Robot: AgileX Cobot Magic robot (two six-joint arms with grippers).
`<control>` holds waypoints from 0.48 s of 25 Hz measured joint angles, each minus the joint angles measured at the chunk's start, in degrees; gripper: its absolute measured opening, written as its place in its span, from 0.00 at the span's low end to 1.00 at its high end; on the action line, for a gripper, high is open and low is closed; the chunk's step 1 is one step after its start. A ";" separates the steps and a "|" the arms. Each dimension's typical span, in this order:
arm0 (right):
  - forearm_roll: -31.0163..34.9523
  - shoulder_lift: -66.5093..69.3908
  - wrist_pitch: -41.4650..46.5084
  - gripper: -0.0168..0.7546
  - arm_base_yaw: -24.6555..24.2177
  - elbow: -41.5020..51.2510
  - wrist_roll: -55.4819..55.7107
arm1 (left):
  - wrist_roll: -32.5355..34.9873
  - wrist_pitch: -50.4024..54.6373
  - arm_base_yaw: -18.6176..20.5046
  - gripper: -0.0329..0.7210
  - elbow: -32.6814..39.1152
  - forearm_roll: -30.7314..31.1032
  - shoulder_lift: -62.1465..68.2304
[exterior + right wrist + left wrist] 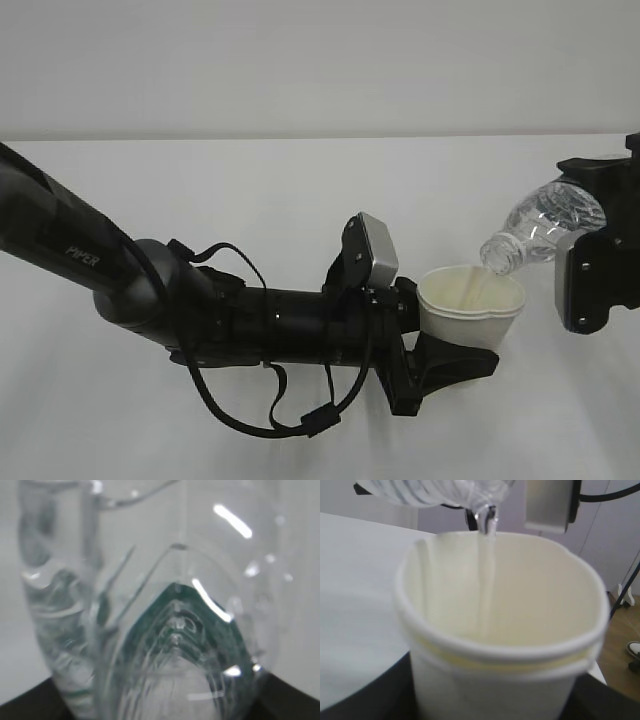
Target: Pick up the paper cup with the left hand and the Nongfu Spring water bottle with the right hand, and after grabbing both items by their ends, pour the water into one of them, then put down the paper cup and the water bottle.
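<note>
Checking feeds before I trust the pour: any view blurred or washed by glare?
Left wrist view: paper cup rim soft, water stream readable. Right wrist view: Nongfu Spring water bottle fills the frame, blurred, with glare streaks. Exterior view: sharp, evenly lit.

Looks like a robotics lab or test room, not a home or kitchen. Exterior view: plain white counter (300, 180) against a bare pale grey wall (320, 60), nothing decorative, with two black robot arms working over it, one lettered PIPER (82, 255) and carrying a grey camera block (375, 250) and looped black cables (250, 400). Left wrist view: past the counter edge there is wood-tone floor (620, 630), a black stand leg (627, 587), more cabling and part of a shoe (634, 650), so a staffed rig setup.
</note>
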 joint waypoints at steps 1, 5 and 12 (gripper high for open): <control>0.00 0.00 0.00 0.60 0.00 0.00 0.00 | 0.00 0.00 0.00 0.62 0.00 0.00 0.00; 0.00 0.00 0.00 0.60 0.00 0.00 0.00 | 0.00 0.00 0.00 0.62 0.00 0.00 0.00; 0.00 0.00 0.00 0.60 0.00 0.00 0.00 | 0.00 0.00 0.00 0.62 0.00 0.00 0.00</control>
